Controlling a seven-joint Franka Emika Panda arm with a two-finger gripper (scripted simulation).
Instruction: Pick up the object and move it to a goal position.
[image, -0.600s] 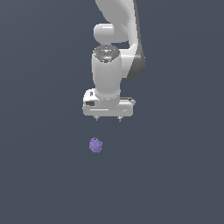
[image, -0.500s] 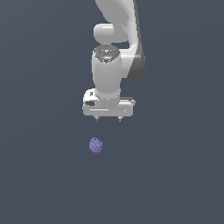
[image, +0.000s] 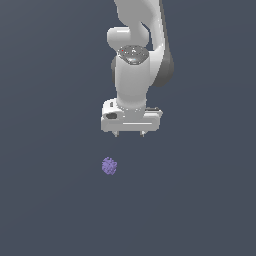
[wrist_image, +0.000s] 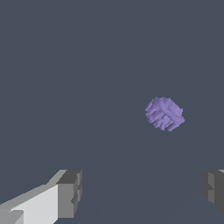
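In the exterior view, the white arm (image: 137, 55) comes down from the top of the picture and hangs almost straight, its wrist pointing downward. At its lower end sits the wide white tool (image: 129, 134), with two short dark fingertips (image: 116, 134) poking out beneath it, set well apart from each other; the tool is released and grips nothing. It hovers over a plain dark grey desk (image: 50, 200). The object (image: 109, 166) lies on that surface, lower in the picture than the tool and slightly toward the exterior view's left of its middle, clearly apart from the fingertips. It is a small purple lump, roughly round, with a bumpy surface, much smaller than the tool.

In the wrist view, the two fingers (wrist_image: 70, 192) show at the edge of the picture, one white with a grey pad and the other grey, with a wide gap between them and nothing held. The object shows as a purple, ridged, knobbly ball resting alone on the grey surface, beyond the fingers and nearer to the grey one.
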